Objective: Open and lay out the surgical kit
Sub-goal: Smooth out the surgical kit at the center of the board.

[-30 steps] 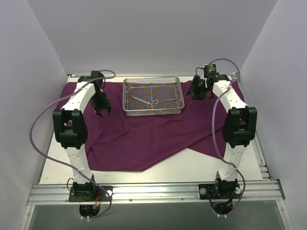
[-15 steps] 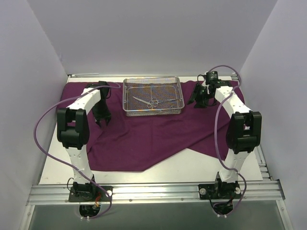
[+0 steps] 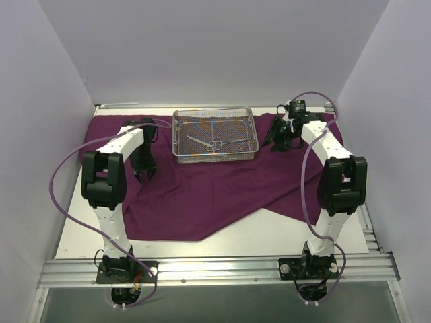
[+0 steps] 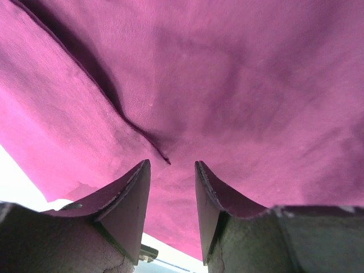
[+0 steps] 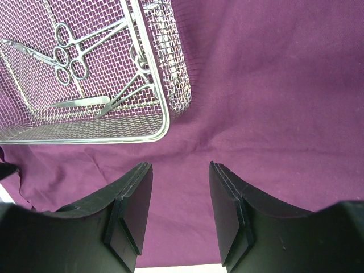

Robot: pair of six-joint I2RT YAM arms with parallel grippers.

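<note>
We see one purple cloth (image 3: 202, 195) on the bench (image 3: 303, 235), one wire tray (image 3: 215, 156) at upper centre holding at least three instruments (image 5: 68, 57). The left claw (image 4: 172, 170) and right claw (image 5: 180, 166) are both open and empty.

One dark purple cloth (image 3: 202, 195) covers much of one pale worktop (image 3: 283, 235). There is one rectangular wire-mesh tray (image 3: 215, 155). Inside it, three ring-handled instruments (image 5: 62, 54) can be made out, plus one slim straight instrument (image 5: 79, 102); they overlap, so the total is uncertain. There are two robot arms, a left arm (image 3: 108, 175) and a right arm (image 3: 340, 182). That gives two pincers, the left pincer (image 4: 172, 165) and the right pincer (image 5: 180, 166), each with two fingers. Two purple cables (image 3: 57, 195) run one along each arm.
</note>
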